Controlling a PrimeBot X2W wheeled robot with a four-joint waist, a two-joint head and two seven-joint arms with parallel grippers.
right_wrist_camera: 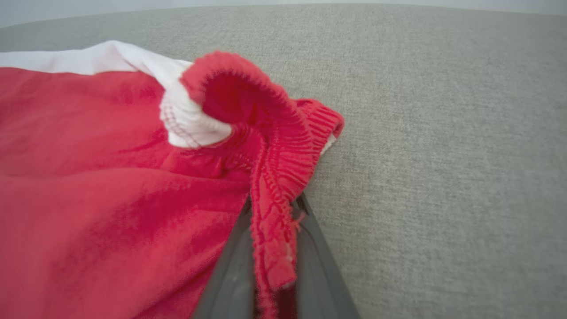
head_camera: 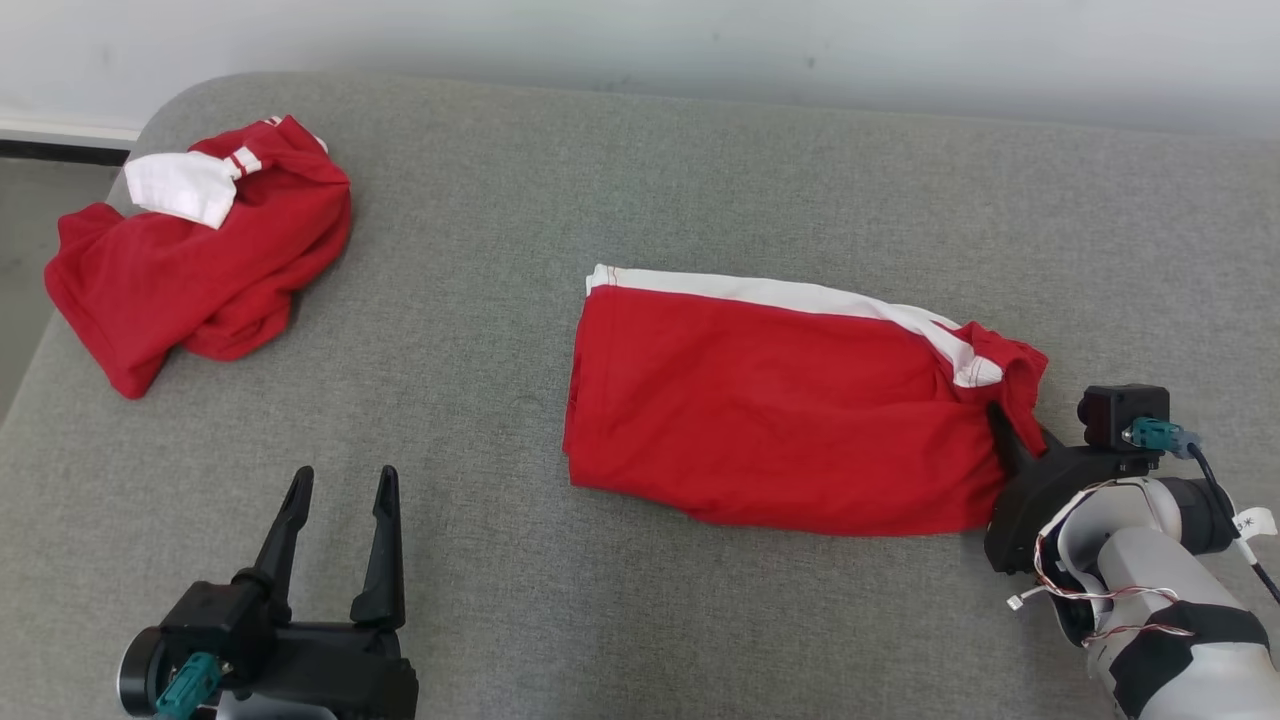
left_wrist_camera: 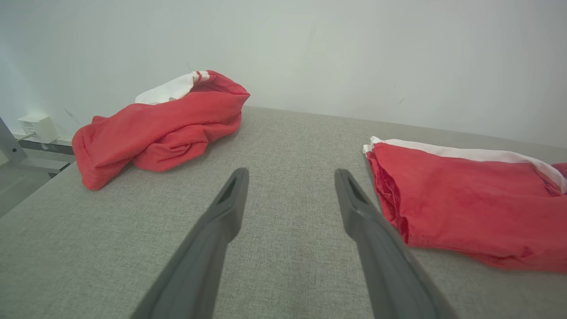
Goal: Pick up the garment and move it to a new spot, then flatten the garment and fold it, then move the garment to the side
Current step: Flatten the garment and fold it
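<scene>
**A:** Where is the folded garment (head_camera: 780,420)?

**B:** It lies on the grey padded surface (head_camera: 640,180) and stretches away to the left of the right gripper (head_camera: 1003,428). It is red, with a white stripe (head_camera: 780,293) along the edge farther from the robot.

**A:** Does the right gripper have hold of it?

**B:** Yes. In the right wrist view the ribbed red waistband (right_wrist_camera: 283,177) runs down between the two dark fingers (right_wrist_camera: 230,274), which are pinched tight on it. Just ahead of the fingertips the band curls up into a loop, and the end of the white stripe is tucked against it.

**A:** Is the cloth off the surface?

**B:** Most of it lies flat. The corner at the gripper is bunched up, and I cannot tell whether that corner is lifted clear.

**A:** And the left gripper (head_camera: 344,478)?

**B:** Its fingers are spread wide and hold nothing, with bare grey surface between them. The garment's folded edge lies off to the right of its right finger, apart from it.

**A:** What lies further out?

**B:** A crumpled garment (head_camera: 200,270), also red and white, is heaped ahead and to the left of the left gripper, near the surface's far corner. A pale wall (left_wrist_camera: 310,44) stands beyond it.
</scene>
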